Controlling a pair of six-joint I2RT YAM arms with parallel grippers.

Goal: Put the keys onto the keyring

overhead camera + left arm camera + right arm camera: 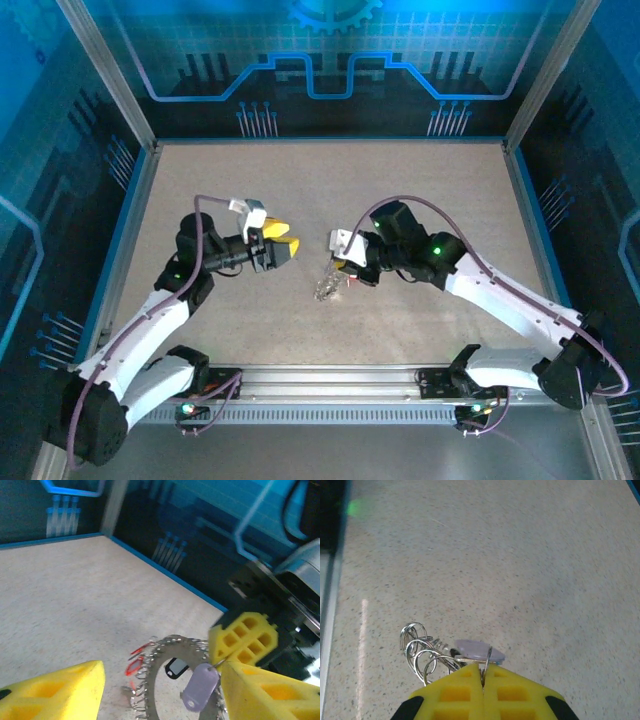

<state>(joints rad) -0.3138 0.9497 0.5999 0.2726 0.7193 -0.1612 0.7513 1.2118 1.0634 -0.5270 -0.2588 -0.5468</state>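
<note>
Yellow-fingered claws are counted as two from above, one on each of two arms [150, 330], and one bunch of keys [327, 286] is seen. The left claw [283, 247] is held left of centre. The right claw [348, 266] is held just right of centre, with the keys directly on its near side, about mid-table [300, 170]. A gap of bare top is left between the claws. Open speckled surface is left all round the bunch, widest toward the far blue rim [330, 140]. The side rims and the near rail [330, 378] are well apart from both claws.

At the left wrist, the left claw's fingers [50, 692] are seen spread wide with nothing gripped between them. Beyond them the keys are shown as a jagged silver fan curved round an open centre. A few red heads [134, 666] are seen on its left, one black head [176, 668] inside, and one pale lilac tag [200, 687] on its right, just beside the right claw's finger [245, 640]. A dark wall [200, 545] is seen behind the rim.

At the right wrist, the right claw's jaws are pressed together on a thin metal piece of the bunch. The tag is seen just ahead of the tips, and several wire loops [417, 650] are fanned to the left. Bare table is spread ahead.
</note>
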